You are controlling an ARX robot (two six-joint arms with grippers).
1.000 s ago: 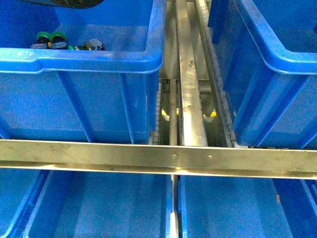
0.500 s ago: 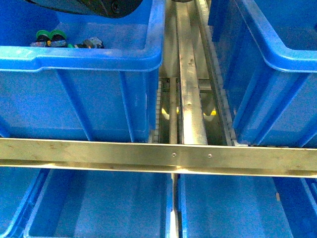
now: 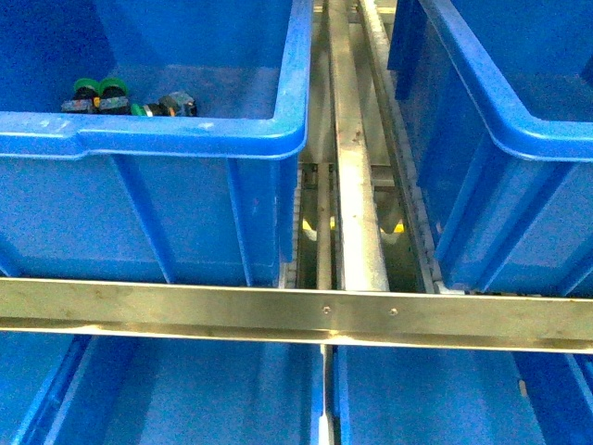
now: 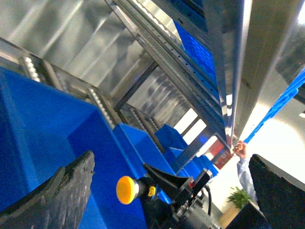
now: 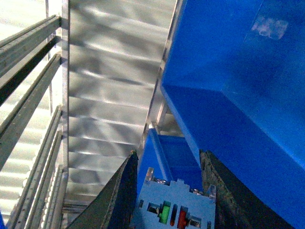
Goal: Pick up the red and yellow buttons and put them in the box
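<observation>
Two green-capped buttons [image 3: 99,90] lie in one bin [image 3: 185,130]; left fingers [image 4: 62,191] spread wide, right gripper [image 5: 174,210] clamps a blue-grey block [image 5: 174,212].

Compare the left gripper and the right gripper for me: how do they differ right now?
The left gripper is wide open; the right gripper is closed on a pale block with green and red marks. Nothing touches the left gripper's pads: the yellow button shows in its gap, clear of both, while the block fills the right gripper's gap. Both have dark textured pads.

front view down on bins [image 3: 185,130], wrist views across them
</observation>
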